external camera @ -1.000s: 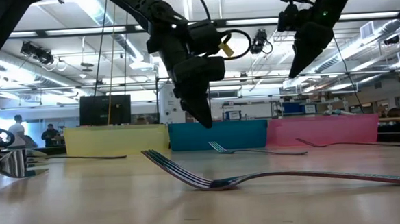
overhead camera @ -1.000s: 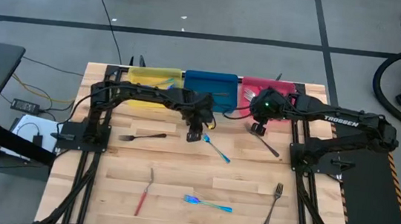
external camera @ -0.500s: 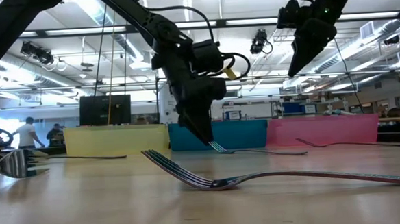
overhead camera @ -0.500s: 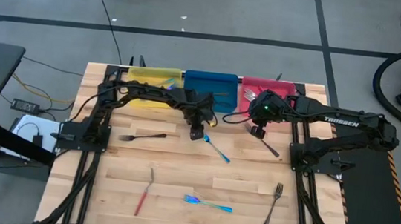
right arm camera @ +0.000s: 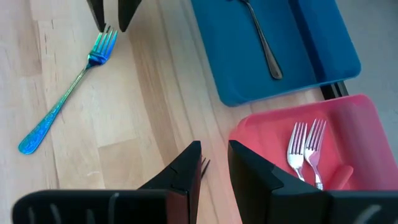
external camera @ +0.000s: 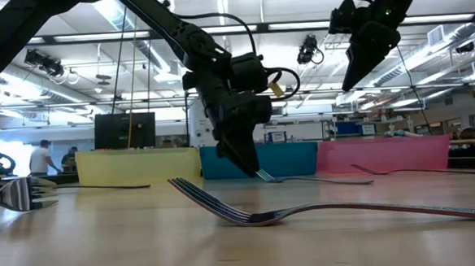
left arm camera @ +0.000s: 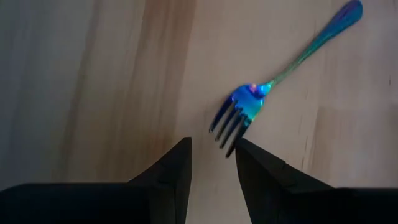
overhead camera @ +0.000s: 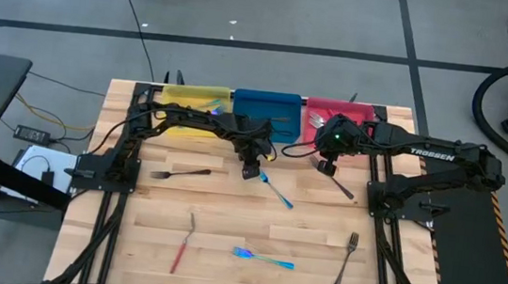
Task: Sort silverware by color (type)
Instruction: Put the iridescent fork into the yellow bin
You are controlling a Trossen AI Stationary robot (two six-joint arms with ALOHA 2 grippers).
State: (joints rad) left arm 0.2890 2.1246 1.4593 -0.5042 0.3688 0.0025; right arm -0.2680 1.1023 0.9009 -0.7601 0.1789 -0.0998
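Silverware lies scattered on the wooden desk. The left claw sits low over the tines of a blue iridescent fork, its fingers apart and empty, just short of the tines. The right claw hovers above a dark fork near the pink tray, fingers slightly apart, holding nothing. Two forks lie in the pink tray, and one utensil in the blue tray.

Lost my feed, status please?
Left claw open, down at blue fork tines. Right claw open, hovering near red tray. Nothing blocking.
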